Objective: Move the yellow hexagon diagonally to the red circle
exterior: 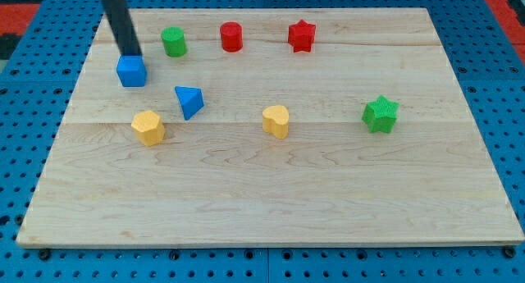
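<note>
The yellow hexagon (148, 126) sits at the view's left, below the middle row. The red circle (231, 36) stands near the view's top, well up and to the right of the hexagon. My tip (130, 54) is at the upper left, touching the top edge of the blue cube (131, 71). The tip is above the yellow hexagon, with the blue cube between them.
A green circle (173, 42) stands left of the red circle, a red star (302, 35) to its right. A blue triangle (189, 101) lies up-right of the hexagon. A second yellow block (276, 120) sits mid-board, a green star (381, 114) at the right.
</note>
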